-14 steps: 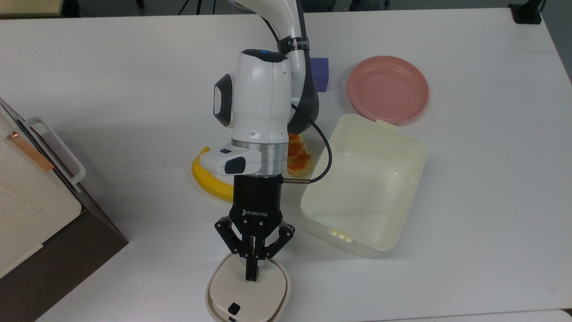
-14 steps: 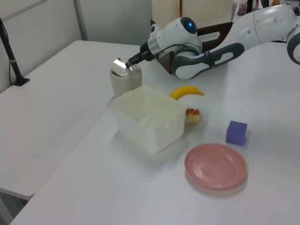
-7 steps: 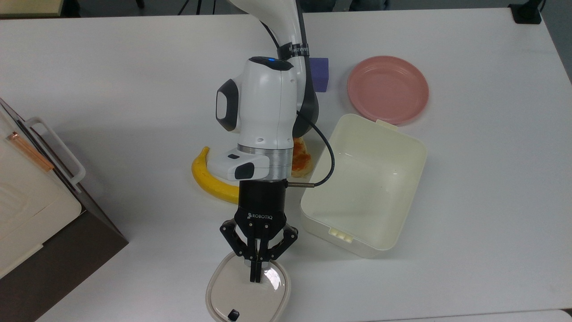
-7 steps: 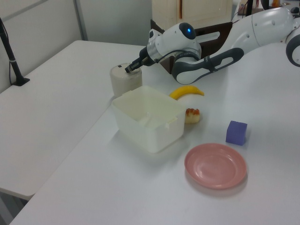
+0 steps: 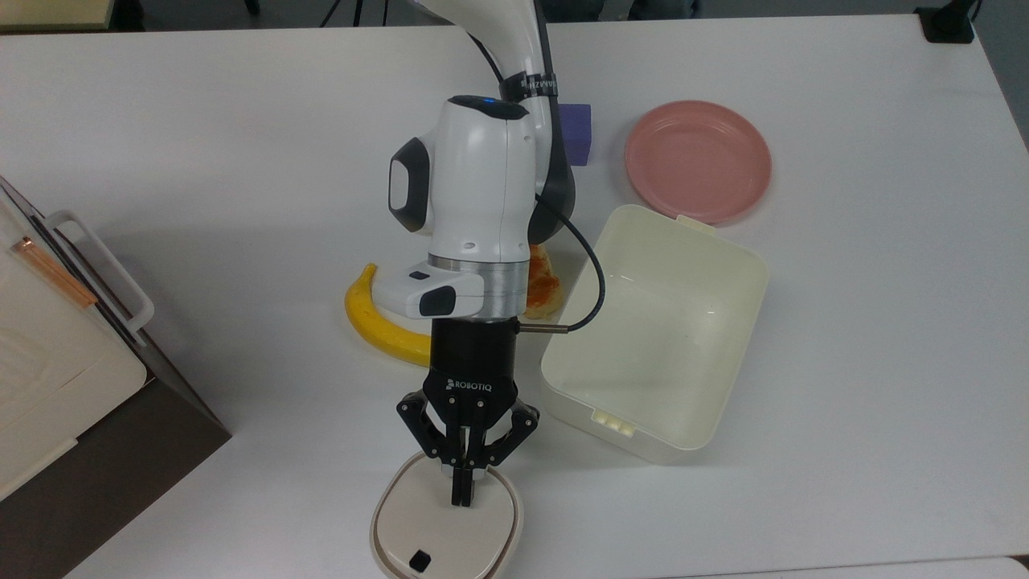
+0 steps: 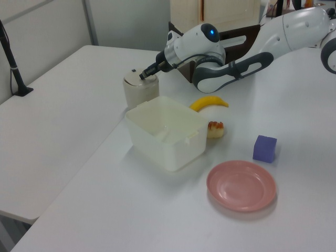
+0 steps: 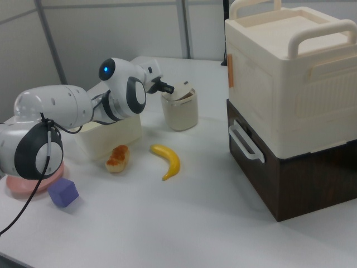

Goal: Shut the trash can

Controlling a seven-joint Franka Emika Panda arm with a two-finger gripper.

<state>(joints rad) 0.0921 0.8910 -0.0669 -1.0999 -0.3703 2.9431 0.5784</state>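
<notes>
Lid nearly level, gripper (image 5: 461, 497) resting on it with fingers pressed together

Compared with a second ago, the lid (image 5: 440, 531) of the trash can (image 6: 140, 91) has rocked from tilted to almost flat, so closing looks close to done. The can stands at the table (image 5: 201, 161) edge near the banana (image 5: 374, 322) and the cream tub (image 5: 655, 338). The top view cuts off its lower rim; the right view suggests a slight tilt, hard to confirm.

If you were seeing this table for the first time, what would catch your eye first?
The white robot arm, its shut black gripper pressing the lid of the small off-white plastic trash can. Beside it in the top view sit a yellow banana and a big cream lidless tub.
</notes>
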